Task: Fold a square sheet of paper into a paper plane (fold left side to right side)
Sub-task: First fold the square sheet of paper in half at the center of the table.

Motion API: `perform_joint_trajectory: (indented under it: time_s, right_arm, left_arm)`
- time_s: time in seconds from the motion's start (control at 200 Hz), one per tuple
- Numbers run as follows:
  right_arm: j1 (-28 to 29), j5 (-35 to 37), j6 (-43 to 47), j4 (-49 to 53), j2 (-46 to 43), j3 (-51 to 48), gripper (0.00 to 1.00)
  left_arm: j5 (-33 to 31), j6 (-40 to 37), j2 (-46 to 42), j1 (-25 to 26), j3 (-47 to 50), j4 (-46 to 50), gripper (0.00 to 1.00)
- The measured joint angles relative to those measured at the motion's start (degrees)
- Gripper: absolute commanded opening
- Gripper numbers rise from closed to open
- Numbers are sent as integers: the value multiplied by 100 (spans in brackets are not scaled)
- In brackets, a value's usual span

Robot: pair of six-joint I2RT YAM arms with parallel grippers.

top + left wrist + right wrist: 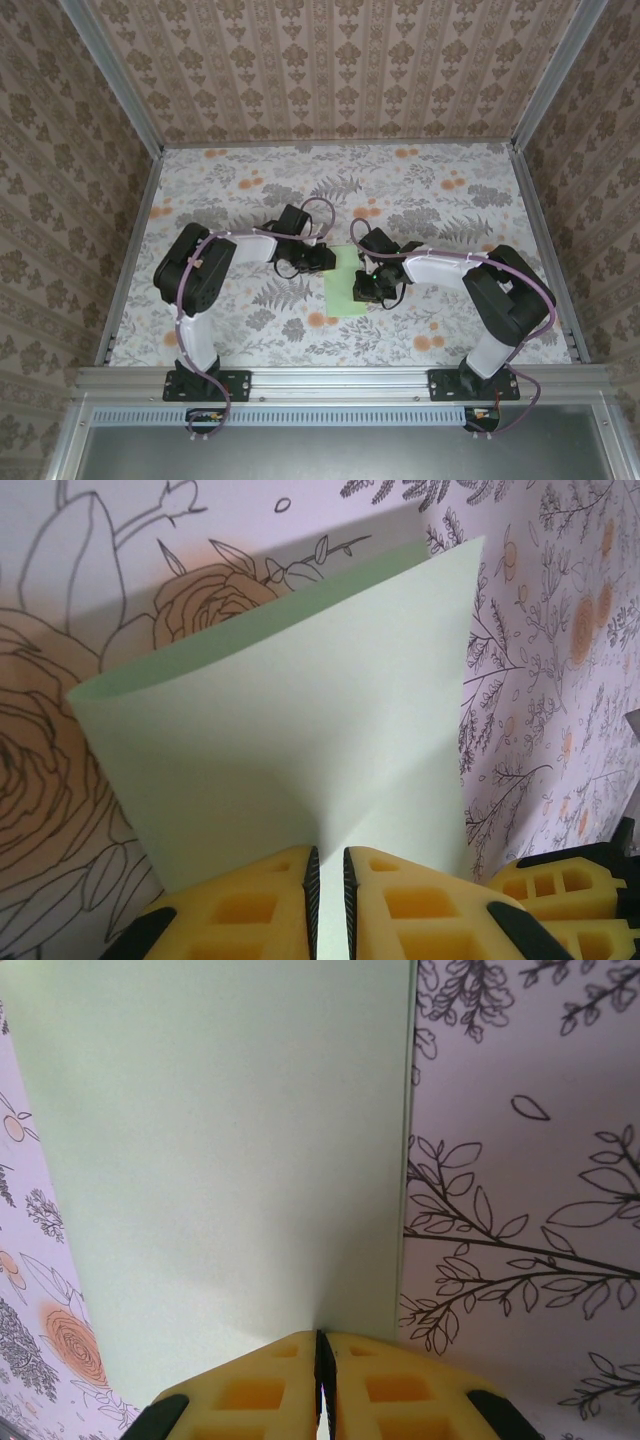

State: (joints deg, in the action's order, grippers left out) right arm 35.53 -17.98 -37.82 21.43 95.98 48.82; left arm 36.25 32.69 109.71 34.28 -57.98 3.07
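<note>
The pale-green sheet of paper [347,296] lies mid-table between the two arms, doubled over into an upright rectangle rather than a dart. In the left wrist view the paper [300,730] bows up, with its lower layer showing as a darker strip along the far edge. My left gripper [322,260] is at its upper left corner. Its yellow jaws [327,854] are nearly together, with a ridge of paper running into the narrow gap. My right gripper [372,290] is at the right edge. It [322,1338] is pinched shut where the paper [220,1160] dimples, beside its two-layered right edge.
The tablecloth [250,190] is floral, with grey fern prints and orange blooms. Patterned walls and metal rails [130,250] enclose the table on three sides. The right fingers [560,880] show at the lower right corner of the left wrist view.
</note>
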Motion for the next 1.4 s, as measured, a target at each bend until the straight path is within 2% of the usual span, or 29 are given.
perform_joint_trajectory:
  time_s: [0.665, 1.265, 1.4]
  right_arm:
    - [0, 4, 13, 0, 0, 0, 13]
    - [0, 11, 9, -4, -4, -4, 13]
    - [0, 4, -42, -61, -31, -46, 14]
  left_arm:
    - [308, -170, 573, -273, -929, 826, 19]
    - [295, -238, 1023, -599, -1646, 918, 19]
    - [267, -282, 1036, -684, -1700, 914, 23]
